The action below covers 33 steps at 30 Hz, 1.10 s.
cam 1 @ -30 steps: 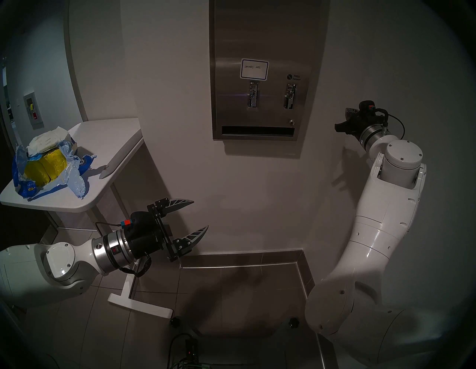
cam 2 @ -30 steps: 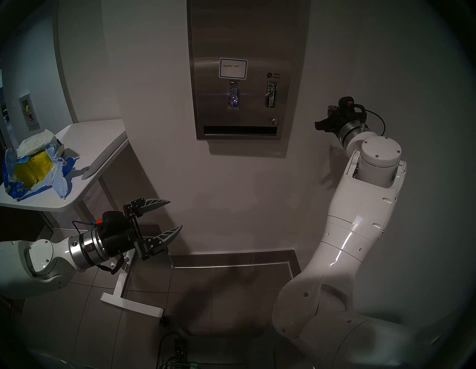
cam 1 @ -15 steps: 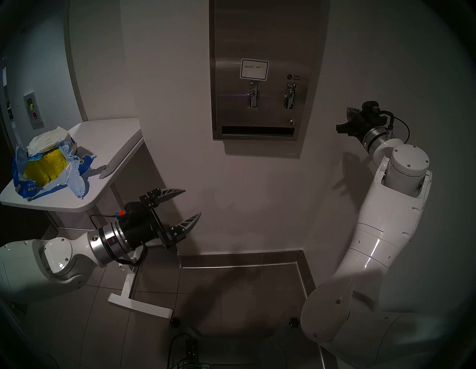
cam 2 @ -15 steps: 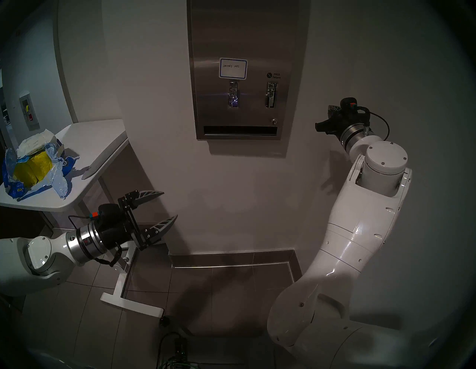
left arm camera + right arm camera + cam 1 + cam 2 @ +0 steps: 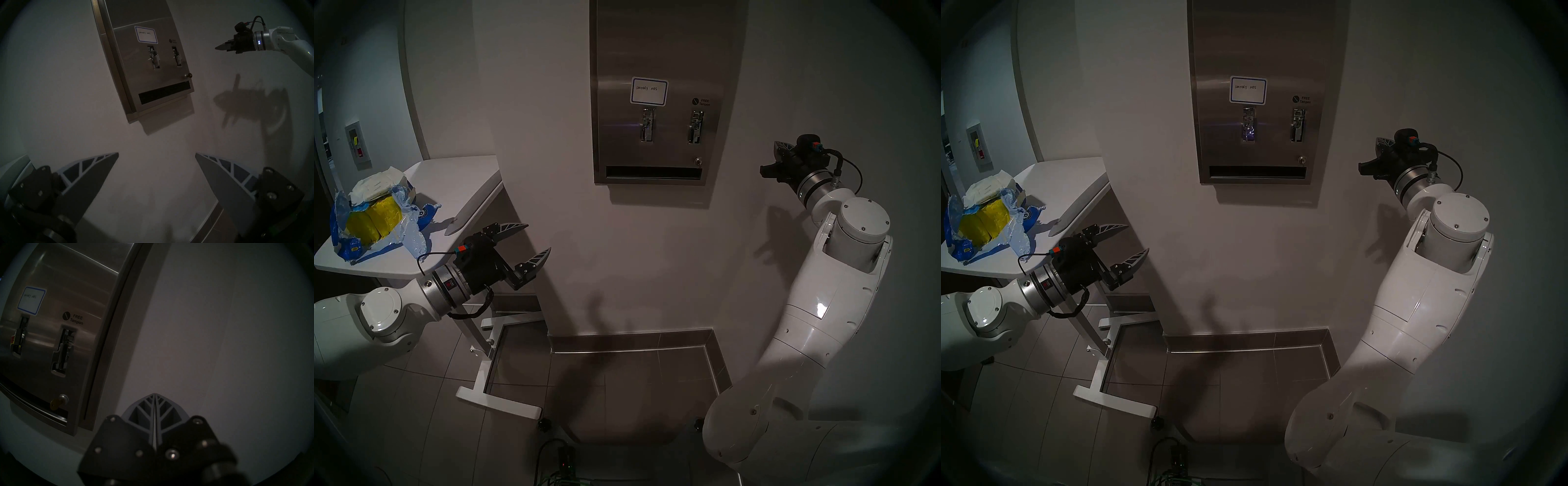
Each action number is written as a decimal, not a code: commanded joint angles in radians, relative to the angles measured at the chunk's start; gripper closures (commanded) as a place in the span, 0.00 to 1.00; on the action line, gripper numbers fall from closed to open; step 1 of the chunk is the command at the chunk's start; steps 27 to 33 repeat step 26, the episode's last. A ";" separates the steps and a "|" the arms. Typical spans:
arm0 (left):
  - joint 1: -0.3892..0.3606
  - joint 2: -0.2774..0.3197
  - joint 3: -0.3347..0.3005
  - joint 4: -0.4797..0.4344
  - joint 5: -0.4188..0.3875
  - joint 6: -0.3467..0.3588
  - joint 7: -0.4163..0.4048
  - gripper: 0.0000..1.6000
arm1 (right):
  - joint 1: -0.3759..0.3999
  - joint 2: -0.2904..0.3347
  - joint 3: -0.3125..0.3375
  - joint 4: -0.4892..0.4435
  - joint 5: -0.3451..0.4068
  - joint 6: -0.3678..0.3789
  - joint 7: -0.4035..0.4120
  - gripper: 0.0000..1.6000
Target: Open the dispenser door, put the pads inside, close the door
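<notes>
The dispenser door (image 5: 656,135) is a brushed-steel panel on the wall and it is closed; it also shows in the other head view (image 5: 1253,135), the left wrist view (image 5: 153,71) and the right wrist view (image 5: 56,327). A small key (image 5: 55,404) sits in its round lock. The white pads (image 5: 376,185) lie stacked on the side table at far left. My left gripper (image 5: 538,237) is open and empty, beside the table's right edge, low and left of the door. My right gripper (image 5: 778,149) is shut and empty, just right of the door at lock height.
The white side table (image 5: 460,190) also carries a torn blue plastic wrap with yellow bundles (image 5: 371,220). Its white foot (image 5: 497,400) stretches over the tiled floor below my left arm. A grey baseboard (image 5: 633,339) runs along the wall's foot.
My left gripper has risen and moved left, up to the table's right edge, still open. My right arm has drifted slightly right, its gripper still shut. The door has not moved.
</notes>
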 commanded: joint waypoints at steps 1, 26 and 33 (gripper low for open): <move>0.013 -0.011 -0.060 -0.038 -0.007 0.034 0.004 0.00 | 0.004 -0.007 -0.002 -0.060 0.002 0.012 0.003 1.00; 0.140 -0.203 -0.322 -0.127 0.032 0.236 -0.059 0.00 | -0.006 -0.014 -0.006 -0.088 -0.006 0.055 0.015 1.00; 0.140 -0.203 -0.322 -0.127 0.032 0.236 -0.059 0.00 | -0.006 -0.014 -0.006 -0.088 -0.006 0.055 0.015 1.00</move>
